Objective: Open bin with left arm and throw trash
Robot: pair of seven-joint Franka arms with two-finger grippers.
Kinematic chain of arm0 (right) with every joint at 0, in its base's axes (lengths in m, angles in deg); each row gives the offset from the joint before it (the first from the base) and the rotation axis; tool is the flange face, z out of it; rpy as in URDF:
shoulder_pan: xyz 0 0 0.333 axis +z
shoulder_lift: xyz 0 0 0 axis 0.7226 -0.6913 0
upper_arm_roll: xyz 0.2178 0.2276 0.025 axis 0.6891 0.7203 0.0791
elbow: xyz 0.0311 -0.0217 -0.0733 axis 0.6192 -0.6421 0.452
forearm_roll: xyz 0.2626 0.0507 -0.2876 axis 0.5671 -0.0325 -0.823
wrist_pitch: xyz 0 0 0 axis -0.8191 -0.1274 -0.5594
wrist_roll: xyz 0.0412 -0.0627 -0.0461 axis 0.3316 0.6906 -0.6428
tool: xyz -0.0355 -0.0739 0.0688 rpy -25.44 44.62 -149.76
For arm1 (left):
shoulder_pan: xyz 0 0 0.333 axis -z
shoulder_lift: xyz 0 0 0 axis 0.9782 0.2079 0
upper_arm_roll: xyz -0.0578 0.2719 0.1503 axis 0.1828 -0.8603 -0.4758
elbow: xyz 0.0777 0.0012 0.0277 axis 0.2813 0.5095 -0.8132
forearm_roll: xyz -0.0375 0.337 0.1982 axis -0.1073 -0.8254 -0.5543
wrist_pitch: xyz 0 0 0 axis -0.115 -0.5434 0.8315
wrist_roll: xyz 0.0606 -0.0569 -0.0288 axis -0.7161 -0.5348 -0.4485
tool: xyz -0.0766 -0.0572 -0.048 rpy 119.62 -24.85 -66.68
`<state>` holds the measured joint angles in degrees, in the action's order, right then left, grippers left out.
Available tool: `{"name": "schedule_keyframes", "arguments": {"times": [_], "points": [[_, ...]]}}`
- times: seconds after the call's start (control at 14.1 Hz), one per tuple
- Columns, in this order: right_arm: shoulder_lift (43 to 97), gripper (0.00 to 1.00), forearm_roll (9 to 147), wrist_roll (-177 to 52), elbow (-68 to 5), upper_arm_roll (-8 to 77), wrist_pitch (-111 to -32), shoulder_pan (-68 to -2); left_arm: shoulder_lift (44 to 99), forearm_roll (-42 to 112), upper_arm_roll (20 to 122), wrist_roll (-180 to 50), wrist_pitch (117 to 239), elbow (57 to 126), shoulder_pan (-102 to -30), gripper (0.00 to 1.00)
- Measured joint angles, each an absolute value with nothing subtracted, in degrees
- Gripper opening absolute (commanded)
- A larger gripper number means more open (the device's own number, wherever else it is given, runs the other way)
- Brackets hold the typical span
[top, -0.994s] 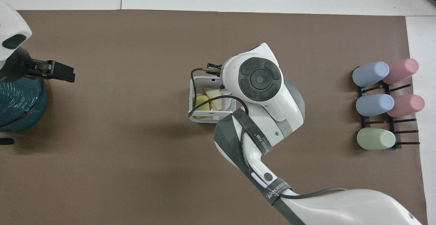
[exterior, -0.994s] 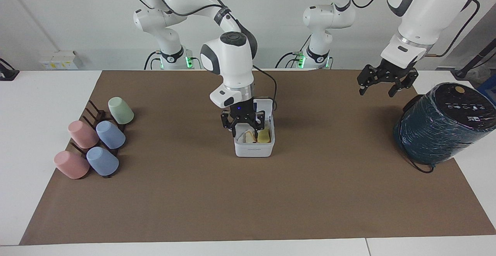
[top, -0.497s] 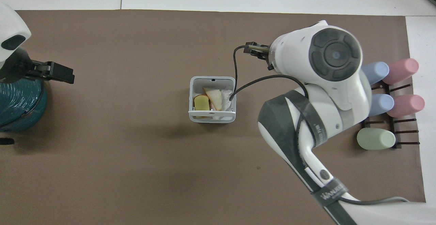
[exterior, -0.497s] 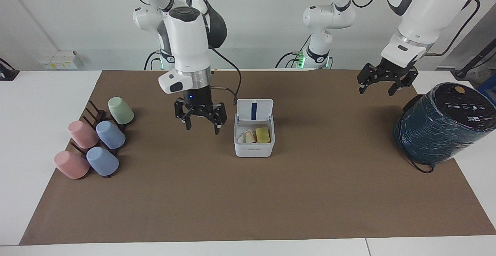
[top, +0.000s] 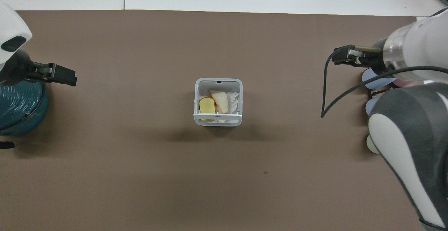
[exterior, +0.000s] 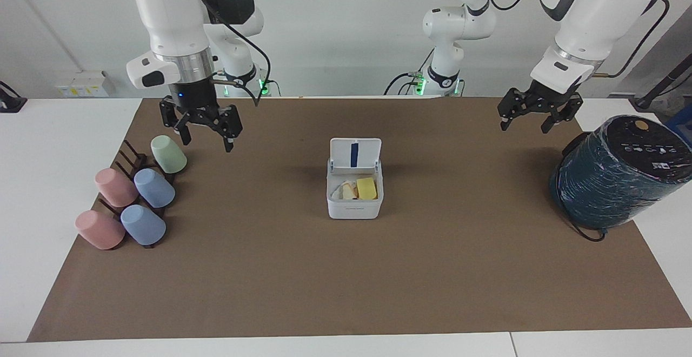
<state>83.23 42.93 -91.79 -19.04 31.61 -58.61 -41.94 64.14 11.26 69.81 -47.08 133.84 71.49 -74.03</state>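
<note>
- The bin (exterior: 354, 201) sits mid-frame, lid up, trash (exterior: 358, 189) inside.
- The right gripper (exterior: 204, 130), upper left, has released jaws, holding nothing.
- The left gripper (exterior: 532, 120), upper right, has released jaws too.

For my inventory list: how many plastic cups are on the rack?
5, all on the rack at the right arm's end: green cup nearest the robots, then pink beside blue, then pink beside blue.

Showing white: bin (exterior: 354, 205), its raised lid (exterior: 355, 154) wearing a blue strip. Inside the bin, glowing yellow: spongy chunk (exterior: 367, 187); lying pale beside it: bread wedge (top: 220, 100) and white paper wad (top: 232, 99). Spreading brown beneath the bin: mat (exterior: 346, 276).
</note>
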Motion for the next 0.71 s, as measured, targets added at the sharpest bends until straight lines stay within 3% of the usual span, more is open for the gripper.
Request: {"name": "schedule_keyframes", "arguments": {"times": [0.5,0.71], "points": [[84.4,1.0,43.8,-84.4,-17.8,31.2,-47.3,-44.5,64.1,11.3,69.8,-47.1,133.8,71.5,-74.0,1.0],[85.0,1.0,43.8,-84.4,-18.6,31.2,-46.8,-44.5,64.1,11.3,69.8,-47.1,133.8,71.5,-74.0,1.0]]}}
